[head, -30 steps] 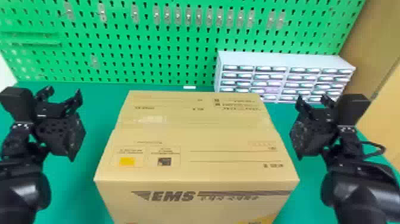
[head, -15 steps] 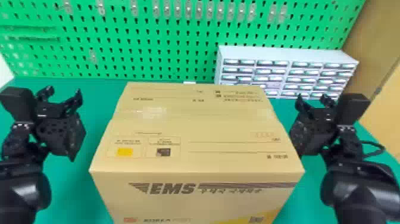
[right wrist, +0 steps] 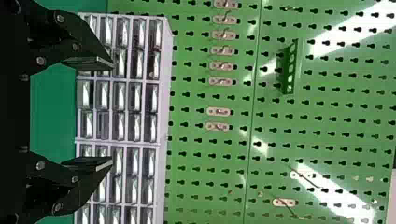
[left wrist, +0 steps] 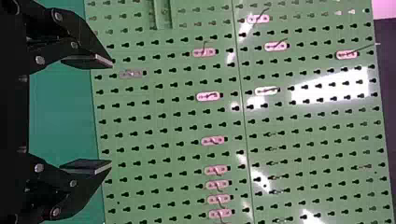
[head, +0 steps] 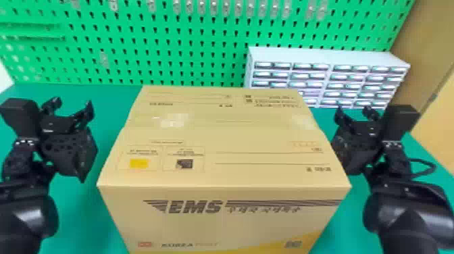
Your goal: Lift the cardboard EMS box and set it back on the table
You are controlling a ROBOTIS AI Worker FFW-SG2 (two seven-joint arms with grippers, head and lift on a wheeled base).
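The cardboard EMS box (head: 216,135) stands at the middle of the head view, its lettered front facing me; its base is cut off. My left gripper (head: 71,103) is open beside the box's left side, with a strip of green between them. On the other side is my right gripper (head: 353,109), open too, its body overlapping the box's right edge in view; whether they touch I cannot tell. Nothing sits between the spread fingers of the left gripper (left wrist: 111,113) in the left wrist view or of the right gripper (right wrist: 112,113) in the right wrist view.
Behind the box rises a green pegboard (head: 189,44) with small hooks. A white drawer cabinet (head: 329,54) stands at the back right, partly covered by the box. The green table (head: 111,98) shows around the box; a wooden panel (head: 422,40) is at the far right.
In the head view the box has shifted upward and looks larger, with more of its front showing. Pegboard and cabinet have shifted upward too. Both arms keep nearly the same place in view.
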